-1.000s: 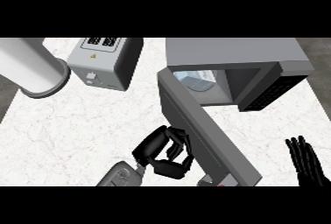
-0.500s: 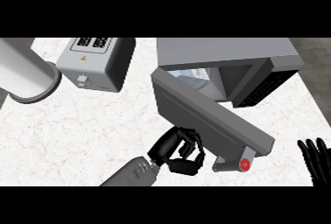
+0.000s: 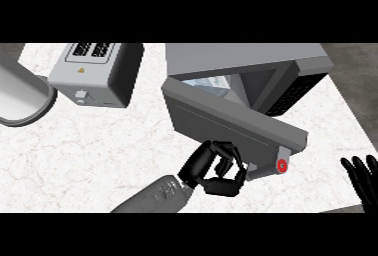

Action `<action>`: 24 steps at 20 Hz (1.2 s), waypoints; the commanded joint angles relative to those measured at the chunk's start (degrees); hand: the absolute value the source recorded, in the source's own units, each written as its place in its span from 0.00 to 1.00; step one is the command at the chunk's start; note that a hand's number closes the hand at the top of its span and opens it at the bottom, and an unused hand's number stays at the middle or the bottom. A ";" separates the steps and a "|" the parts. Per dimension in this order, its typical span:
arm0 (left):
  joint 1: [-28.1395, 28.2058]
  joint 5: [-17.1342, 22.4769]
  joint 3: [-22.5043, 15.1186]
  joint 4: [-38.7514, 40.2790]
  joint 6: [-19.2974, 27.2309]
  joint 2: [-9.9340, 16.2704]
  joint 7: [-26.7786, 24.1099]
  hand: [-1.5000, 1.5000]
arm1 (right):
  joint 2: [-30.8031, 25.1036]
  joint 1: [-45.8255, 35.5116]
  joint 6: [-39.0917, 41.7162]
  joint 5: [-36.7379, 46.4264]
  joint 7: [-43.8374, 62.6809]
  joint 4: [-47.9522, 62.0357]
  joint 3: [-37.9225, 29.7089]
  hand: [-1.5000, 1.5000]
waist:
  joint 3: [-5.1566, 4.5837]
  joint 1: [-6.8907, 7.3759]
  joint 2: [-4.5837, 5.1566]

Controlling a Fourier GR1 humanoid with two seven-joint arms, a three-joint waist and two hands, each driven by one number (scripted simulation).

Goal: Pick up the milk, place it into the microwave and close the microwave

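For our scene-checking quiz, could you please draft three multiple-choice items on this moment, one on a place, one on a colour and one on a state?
1. Where is the white slotted toaster?
A. left of the grey microwave
B. right of it
C. inside it

2. What colour is the round mark on the grey microwave door?
A. green
B. red
C. blue

3. How is the door?
A. fully shut
B. removed
C. partly open

Answers:
1 A, the toaster stands at upper left, apart from the microwave.
2 B, the mark near the door's lower corner is red.
3 C, the door angles away, a pale object shows inside, and the black left hand touches its edge with curled fingers.
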 commanded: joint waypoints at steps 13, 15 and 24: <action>-11.78 16.51 2.36 3.02 16.24 -0.34 -0.24 0.00 | -7.46 -5.91 1.27 -4.63 6.02 -5.29 -6.43 0.00 | 0.05 -4.85 1.29; -13.83 18.14 2.69 3.81 18.17 -0.34 1.62 0.00 | -8.27 -8.66 -0.40 -2.03 5.61 -5.51 -7.85 0.00 | 0.10 -5.18 1.49; -15.88 25.09 6.38 4.81 21.55 -0.34 -1.44 0.00 | -15.59 -13.75 -4.06 8.04 5.35 -7.33 -15.35 1.00 | -0.10 -6.48 2.48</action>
